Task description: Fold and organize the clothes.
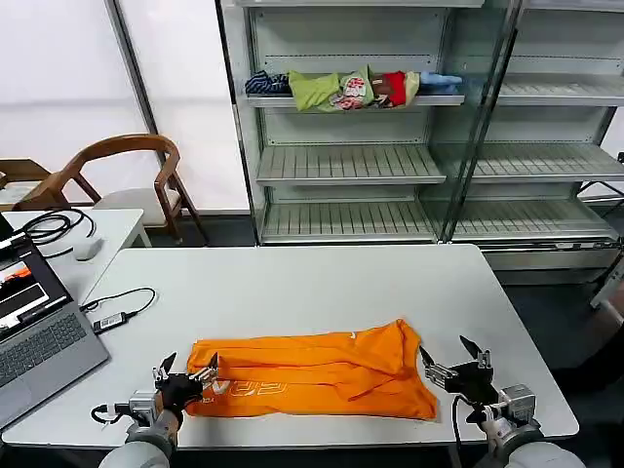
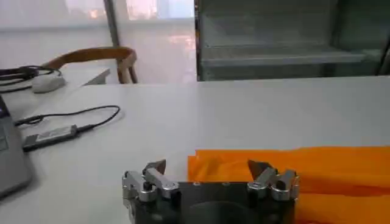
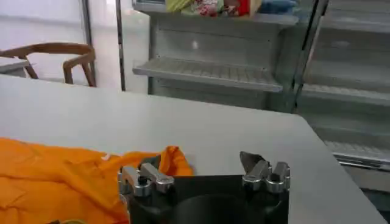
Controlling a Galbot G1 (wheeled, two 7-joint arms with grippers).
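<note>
Shirt (image 1: 312, 375) orange, half-folded, low centre of frame on bench (image 1: 292, 283); left claw (image 1: 185, 373) and right claw (image 1: 455, 364) both spread, empty, at its ends. Risk: thin fabric slips, uneven pinch wrecks fold

Both arms are extended low over the table's near edge. The left gripper (image 1: 185, 371) is held near the near-left corner, fingers spread apart. The right gripper (image 1: 456, 360) is held near the near-right corner, fingers likewise parted.
</note>
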